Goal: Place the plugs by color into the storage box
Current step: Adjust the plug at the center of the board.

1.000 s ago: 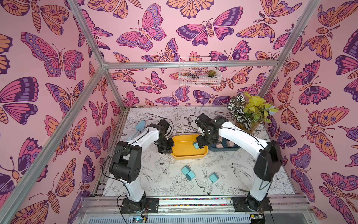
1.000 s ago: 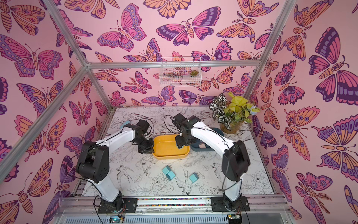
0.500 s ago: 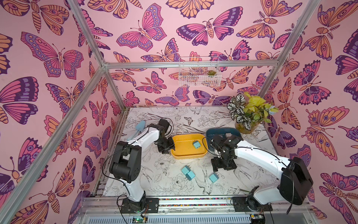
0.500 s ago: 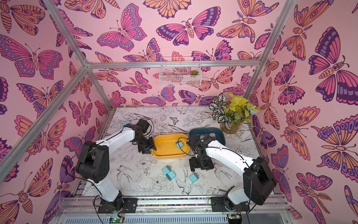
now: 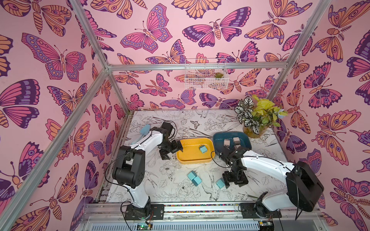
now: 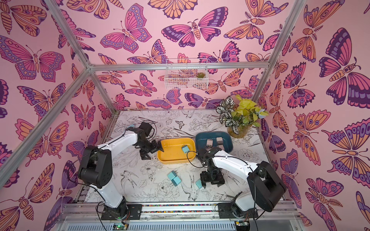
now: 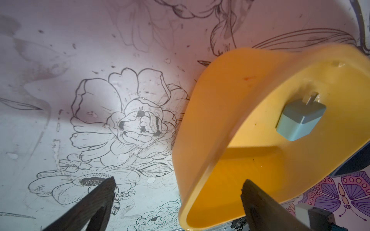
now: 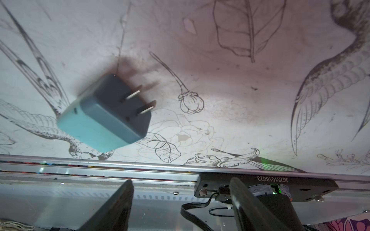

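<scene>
The storage box is two trays side by side: a yellow tray point(image 5: 189, 160) point(image 6: 170, 160) and a dark blue tray point(image 5: 217, 138) point(image 6: 200, 137). One teal plug point(image 5: 203, 149) point(image 7: 300, 120) lies in the yellow tray. Three pink plugs point(image 5: 226, 142) point(image 5: 236, 140) stand in the blue tray. Three teal plugs point(image 5: 191, 175) point(image 5: 196, 181) point(image 5: 220, 183) lie on the table in front. My left gripper point(image 5: 178, 148) point(image 7: 178, 188) is open, its jaws straddling the yellow tray's left rim without touching it. My right gripper point(image 5: 233, 183) point(image 8: 181, 190) is open and empty, just right of the nearest teal plug point(image 8: 106, 114).
A potted plant point(image 5: 258, 120) stands at the back right behind the blue tray. A pale-blue scoop tool point(image 5: 144, 130) lies by the left wall. A wire basket point(image 5: 206, 76) hangs on the back wall. The metal rail point(image 5: 200, 206) runs along the table's front edge.
My left gripper has opened off the yellow tray's rim. My right arm left a teal plug in the yellow tray and swung to the table's front, beside a loose teal plug.
</scene>
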Available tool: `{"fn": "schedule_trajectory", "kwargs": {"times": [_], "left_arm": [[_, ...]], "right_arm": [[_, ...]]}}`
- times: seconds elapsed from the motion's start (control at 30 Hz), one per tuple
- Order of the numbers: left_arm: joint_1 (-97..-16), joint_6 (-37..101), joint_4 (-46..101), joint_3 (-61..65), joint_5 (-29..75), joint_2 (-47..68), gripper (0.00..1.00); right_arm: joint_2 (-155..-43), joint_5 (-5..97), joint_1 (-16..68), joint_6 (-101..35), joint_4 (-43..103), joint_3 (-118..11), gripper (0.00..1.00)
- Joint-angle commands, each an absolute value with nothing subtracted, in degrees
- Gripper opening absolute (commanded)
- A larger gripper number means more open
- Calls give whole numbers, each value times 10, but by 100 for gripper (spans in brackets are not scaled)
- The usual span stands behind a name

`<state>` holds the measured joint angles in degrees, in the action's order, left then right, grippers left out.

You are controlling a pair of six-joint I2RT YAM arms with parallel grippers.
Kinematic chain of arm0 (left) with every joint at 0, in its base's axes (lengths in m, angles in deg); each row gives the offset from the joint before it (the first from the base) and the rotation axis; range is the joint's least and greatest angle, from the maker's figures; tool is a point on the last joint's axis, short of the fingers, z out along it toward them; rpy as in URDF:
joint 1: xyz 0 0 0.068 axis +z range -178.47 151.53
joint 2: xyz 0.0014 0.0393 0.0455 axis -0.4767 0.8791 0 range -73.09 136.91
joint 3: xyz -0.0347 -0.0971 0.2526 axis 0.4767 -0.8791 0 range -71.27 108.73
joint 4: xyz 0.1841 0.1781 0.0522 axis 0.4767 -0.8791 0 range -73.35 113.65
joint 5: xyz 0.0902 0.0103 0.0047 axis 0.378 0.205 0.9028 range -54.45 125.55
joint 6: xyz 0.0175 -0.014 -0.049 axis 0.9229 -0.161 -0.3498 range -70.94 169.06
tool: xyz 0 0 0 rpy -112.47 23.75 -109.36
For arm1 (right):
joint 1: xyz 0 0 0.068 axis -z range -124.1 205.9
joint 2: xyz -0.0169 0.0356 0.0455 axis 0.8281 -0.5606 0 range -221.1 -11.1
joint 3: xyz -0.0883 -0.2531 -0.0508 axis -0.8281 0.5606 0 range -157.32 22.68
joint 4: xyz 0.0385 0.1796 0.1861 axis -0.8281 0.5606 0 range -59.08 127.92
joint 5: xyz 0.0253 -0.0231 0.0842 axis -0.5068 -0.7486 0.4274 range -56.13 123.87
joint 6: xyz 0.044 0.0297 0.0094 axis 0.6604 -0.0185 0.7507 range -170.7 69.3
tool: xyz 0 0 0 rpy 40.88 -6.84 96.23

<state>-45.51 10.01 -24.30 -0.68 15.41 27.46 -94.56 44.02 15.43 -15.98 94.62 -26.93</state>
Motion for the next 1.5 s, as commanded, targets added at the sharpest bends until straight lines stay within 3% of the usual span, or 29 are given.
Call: {"fn": "schedule_trajectory", "kwargs": {"times": [0.0, 0.3, 0.77, 0.93, 1.13, 1.47], "left_arm": [[-448, 102, -246, 3, 153, 263, 100], [-443, 106, -247, 1, 145, 264, 99], [-434, 108, -245, -12, 150, 250, 100], [-433, 112, -245, -11, 151, 247, 100], [-432, 111, -242, -10, 149, 252, 100], [-432, 113, -239, -8, 142, 257, 100]], "right_arm": [[-971, 436, 154, -156, 933, -259, 77], [-1043, 398, 153, -172, 905, -264, 77], [-1129, 308, 153, -228, 917, -410, 78], [-1075, 296, 153, -229, 928, -415, 78], [-970, 356, 124, -245, 893, -407, 80], [-1007, 397, 76, -220, 827, -370, 81]]}}
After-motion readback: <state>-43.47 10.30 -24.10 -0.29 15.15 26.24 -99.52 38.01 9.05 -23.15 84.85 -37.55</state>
